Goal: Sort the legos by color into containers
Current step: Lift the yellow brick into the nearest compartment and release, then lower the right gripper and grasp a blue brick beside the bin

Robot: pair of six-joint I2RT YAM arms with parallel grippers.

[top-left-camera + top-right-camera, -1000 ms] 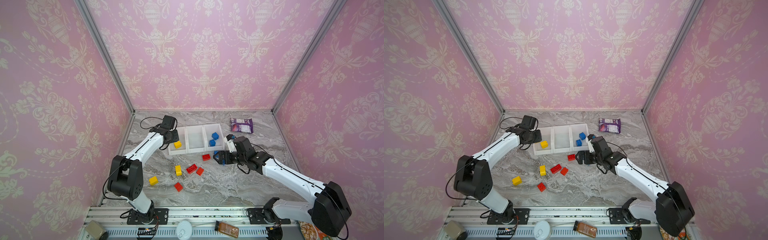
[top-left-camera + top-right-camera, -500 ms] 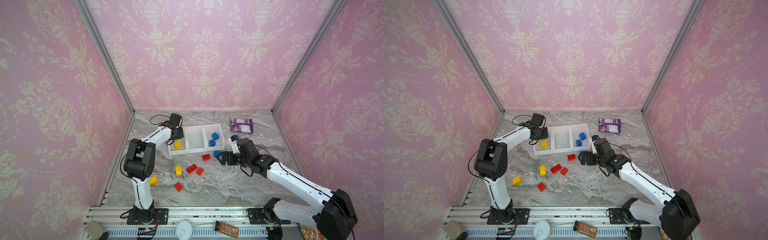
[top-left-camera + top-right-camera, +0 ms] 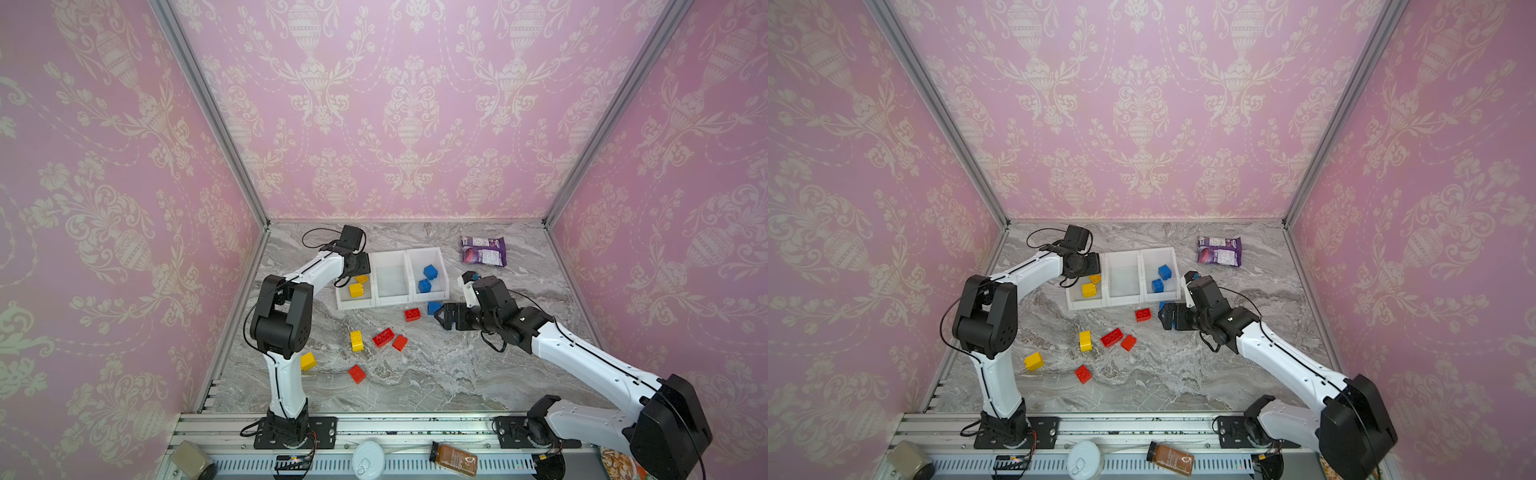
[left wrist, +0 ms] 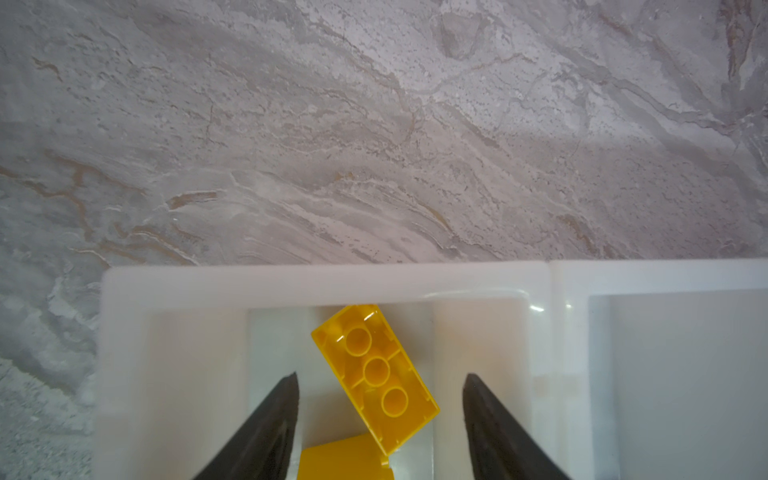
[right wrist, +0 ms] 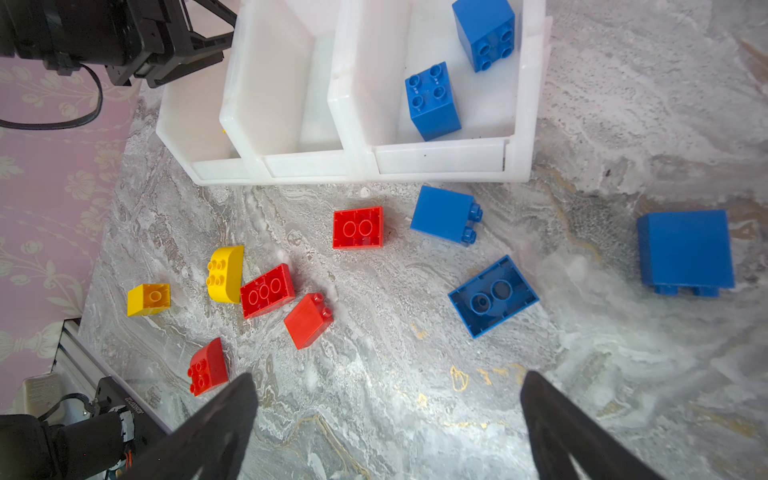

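The three white containers (image 3: 392, 300) stand in a row at the back. My left gripper (image 3: 360, 266) hangs open over the left bin. In the left wrist view a yellow oblong lego (image 4: 375, 376) lies underside up between the spread jaws of the left gripper (image 4: 381, 375), touching neither, beside another yellow lego (image 4: 345, 457). Two blue legos (image 3: 430, 272) lie in the right bin; the middle bin holds nothing. My right gripper (image 3: 442, 318) is open and empty, low over the table by a loose blue lego (image 3: 434, 307). Red legos (image 3: 383, 337) and yellow legos (image 3: 356, 340) are scattered in front.
A purple snack packet (image 3: 483, 250) lies at the back right. In the right wrist view two more blue legos (image 5: 492, 295) (image 5: 685, 249) lie on the marble ahead of the right gripper (image 5: 388, 376). Pink walls close in three sides. A bottle (image 3: 454, 459) lies on the front rail.
My left gripper has opened over the left bin and let go of the yellow oblong lego, which now lies inside. The right gripper has barely moved.
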